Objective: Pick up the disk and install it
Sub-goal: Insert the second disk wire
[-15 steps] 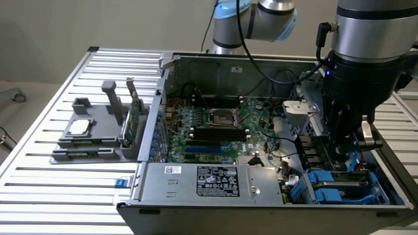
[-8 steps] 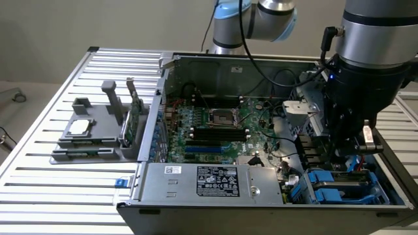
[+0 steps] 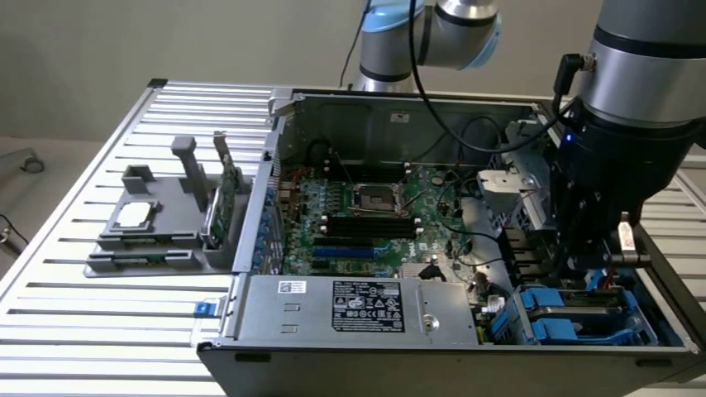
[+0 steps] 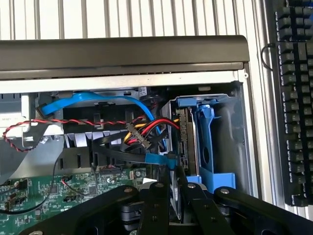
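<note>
The disk (image 4: 186, 142) stands on edge in the drive bay at the corner of the open computer case (image 3: 386, 107), with its blue carrier (image 4: 208, 147) beside it. My gripper (image 4: 172, 188) reaches down beside that bay, its black fingers (image 4: 155, 200) drawn close on a blue and black cable end. In the exterior view the gripper (image 3: 590, 269) hangs low over the blue carrier frames (image 3: 577, 308) at the case's front corner, on the exterior view's right.
A blue data cable (image 4: 98, 98) and a red, yellow and black power plug (image 4: 142, 139) lie close beside the bay. The power supply (image 3: 364, 306) and motherboard (image 3: 375, 207) take up the case. A grey fixture (image 3: 144, 219) with a chip and green card (image 3: 226, 194) stands left. A keyboard (image 4: 293, 98) lies outside the case.
</note>
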Tool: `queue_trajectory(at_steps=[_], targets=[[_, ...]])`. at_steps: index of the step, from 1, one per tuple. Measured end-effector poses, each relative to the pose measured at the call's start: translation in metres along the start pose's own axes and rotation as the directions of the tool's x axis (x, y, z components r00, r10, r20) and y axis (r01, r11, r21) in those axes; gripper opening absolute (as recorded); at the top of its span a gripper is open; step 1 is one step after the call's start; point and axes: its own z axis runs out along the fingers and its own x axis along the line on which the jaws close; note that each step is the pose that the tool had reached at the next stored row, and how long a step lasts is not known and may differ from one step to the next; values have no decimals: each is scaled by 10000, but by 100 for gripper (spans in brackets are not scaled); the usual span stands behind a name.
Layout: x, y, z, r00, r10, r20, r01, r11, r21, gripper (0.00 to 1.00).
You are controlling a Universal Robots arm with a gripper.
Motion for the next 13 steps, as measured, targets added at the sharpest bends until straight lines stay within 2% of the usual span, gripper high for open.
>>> queue_trajectory(at_steps=[13], targets=[[-71,66,31,9998,10,-179,-7,9998,194,16]])
